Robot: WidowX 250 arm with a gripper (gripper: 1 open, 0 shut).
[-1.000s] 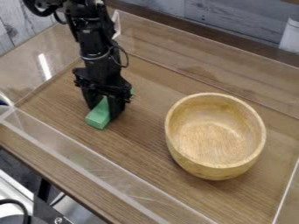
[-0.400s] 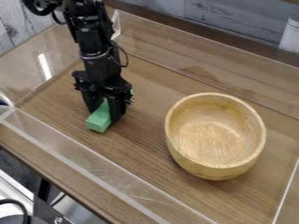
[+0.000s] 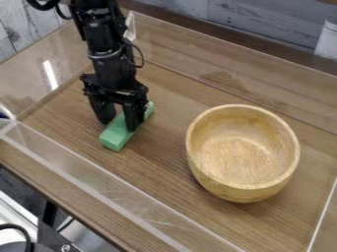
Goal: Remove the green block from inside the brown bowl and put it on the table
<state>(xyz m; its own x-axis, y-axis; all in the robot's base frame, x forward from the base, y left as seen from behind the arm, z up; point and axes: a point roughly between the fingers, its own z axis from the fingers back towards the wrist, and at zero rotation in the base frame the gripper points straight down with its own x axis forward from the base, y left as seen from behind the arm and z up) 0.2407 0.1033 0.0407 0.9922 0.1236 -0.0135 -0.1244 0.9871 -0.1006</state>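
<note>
The green block [image 3: 118, 136] lies on the table [image 3: 59, 113], left of the brown bowl [image 3: 241, 109]. My gripper [image 3: 118, 118] points straight down over the block's middle, open. Its black fingers [image 3: 101, 112] stand either side of the block without clamping it. The bowl is light wood, upright, and has nothing inside. Bowl and block are well apart.
Low clear acrylic walls [image 3: 145, 192] edge the tabletop along the front and left side. The black arm [image 3: 99, 34] rises toward the upper left. A grey surface lies beyond the table's far edge.
The jaws have spread apart and let go of the green block. The block now rests on the table instead of being pinched between the fingers.
</note>
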